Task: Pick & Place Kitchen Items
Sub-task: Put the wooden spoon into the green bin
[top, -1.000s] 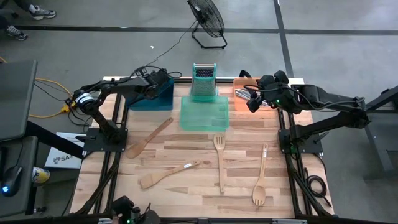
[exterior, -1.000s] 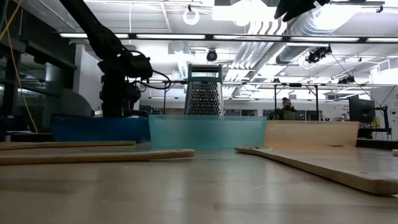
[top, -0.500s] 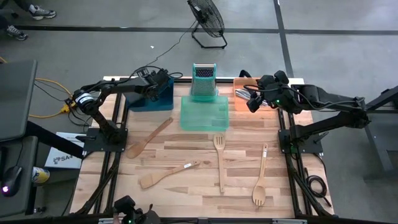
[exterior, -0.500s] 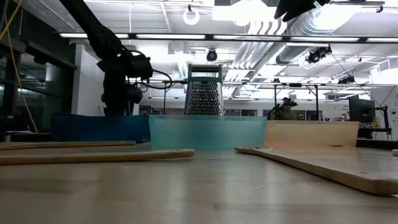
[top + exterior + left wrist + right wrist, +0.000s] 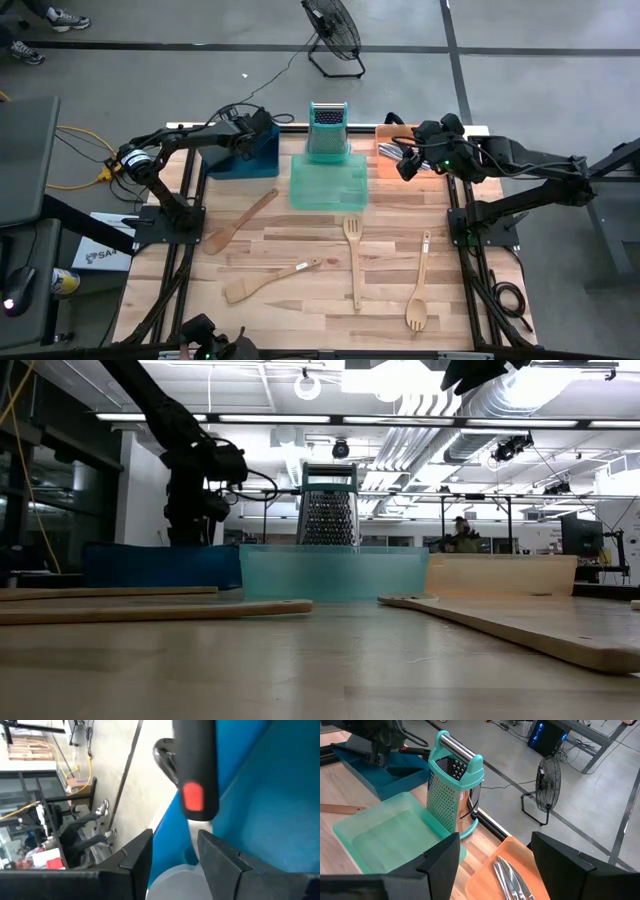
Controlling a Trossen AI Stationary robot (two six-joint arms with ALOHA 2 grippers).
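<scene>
My left gripper [image 5: 258,126] hangs open over the blue tray [image 5: 238,162] at the far left. In the left wrist view its fingers [image 5: 175,842] stand apart just short of a black spatula handle with a red tip [image 5: 194,797], which lies in the blue tray [image 5: 265,820]. My right gripper [image 5: 405,160] waits open over the orange tray [image 5: 382,172], where silver knives lie. Several pale wooden utensils rest flat on the table: a spoon [image 5: 240,222], a spatula [image 5: 272,280], a slotted spatula [image 5: 353,258] and a slotted spoon [image 5: 420,288].
A green tray [image 5: 328,185] sits between the blue and orange trays, with an upright box grater [image 5: 327,128] at its far end. A floor fan [image 5: 333,35] stands beyond the table. A person shows far off in the room [image 5: 462,532].
My left gripper has barely moved above the blue tray.
</scene>
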